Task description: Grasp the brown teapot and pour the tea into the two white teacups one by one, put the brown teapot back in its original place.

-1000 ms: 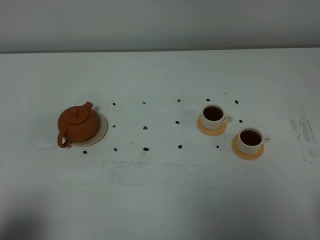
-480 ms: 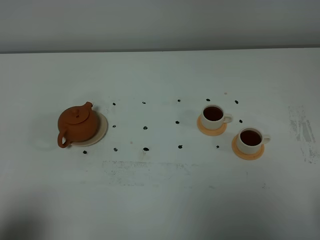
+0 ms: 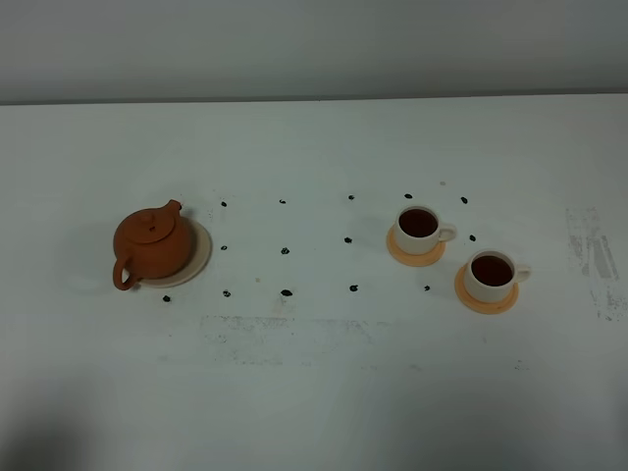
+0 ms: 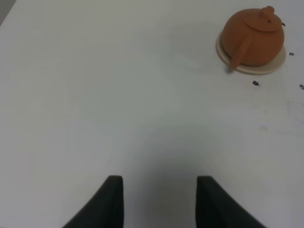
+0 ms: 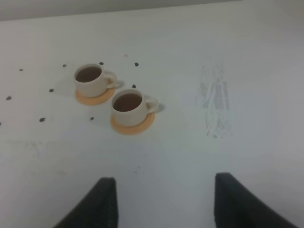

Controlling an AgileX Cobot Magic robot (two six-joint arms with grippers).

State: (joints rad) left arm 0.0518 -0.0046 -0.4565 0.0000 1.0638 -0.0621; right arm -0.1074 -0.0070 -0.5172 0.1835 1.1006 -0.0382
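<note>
The brown teapot [image 3: 150, 246] stands upright on its pale beige saucer [image 3: 199, 255] at the table's left; it also shows in the left wrist view [image 4: 254, 36]. Two white teacups [image 3: 420, 229] [image 3: 492, 275] hold dark tea [image 3: 418, 223] and sit on orange coasters at the right; the right wrist view shows them too [image 5: 91, 79] [image 5: 129, 106]. My left gripper [image 4: 159, 199] is open and empty, well back from the teapot. My right gripper [image 5: 161, 202] is open and empty, well back from the cups. Neither gripper shows in the exterior view.
Small black marks [image 3: 286, 251] dot the white table [image 3: 314, 373] between teapot and cups. A grey scuffed patch [image 3: 594, 255] lies at the right. The table's far edge meets a grey wall.
</note>
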